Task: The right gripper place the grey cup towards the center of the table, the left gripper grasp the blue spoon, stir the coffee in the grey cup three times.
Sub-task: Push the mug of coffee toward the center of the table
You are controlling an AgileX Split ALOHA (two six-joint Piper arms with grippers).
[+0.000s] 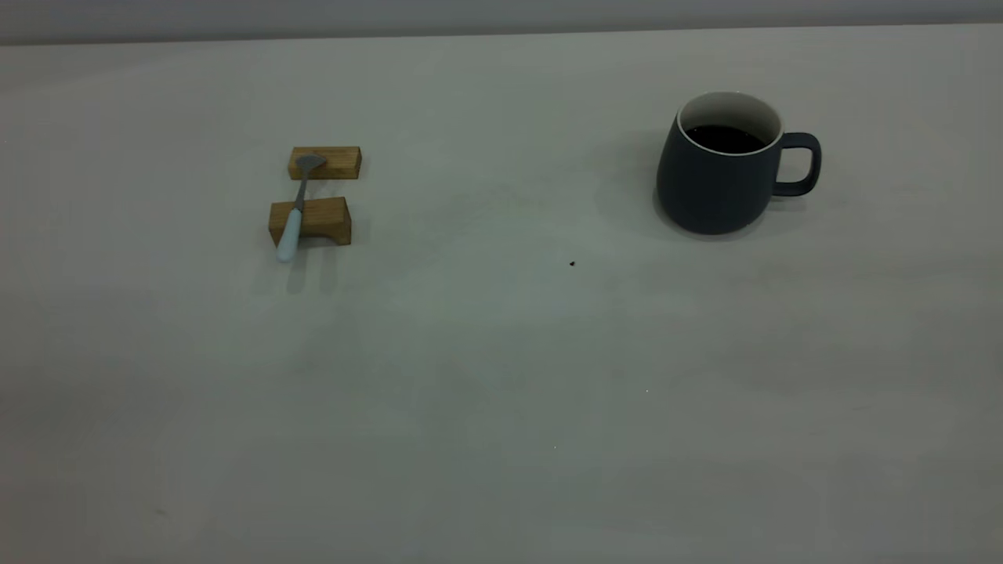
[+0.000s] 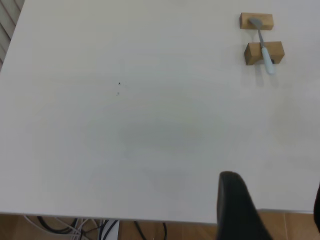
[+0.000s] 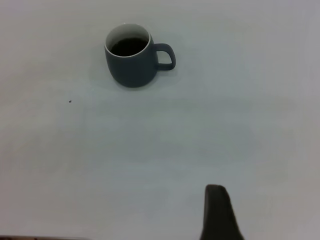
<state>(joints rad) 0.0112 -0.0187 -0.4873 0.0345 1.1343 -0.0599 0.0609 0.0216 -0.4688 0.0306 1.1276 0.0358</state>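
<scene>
The cup (image 1: 717, 168) sits toward the table's (image 1: 501, 407) right side, handle pointing to the right edge. The right gripper (image 3: 220, 215) is nearer it and well short; I cannot tell either gripper's opening

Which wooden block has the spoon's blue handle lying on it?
The nearer wooden block, closer to the camera in the exterior view. The blue spoon lays its handle across it; the farther block holds the metal bowl.

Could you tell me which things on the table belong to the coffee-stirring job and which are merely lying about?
Job: grey cup, coffee, blue spoon, table.
Lying about: two wooden blocks propping the spoon; a dark speck.
</scene>
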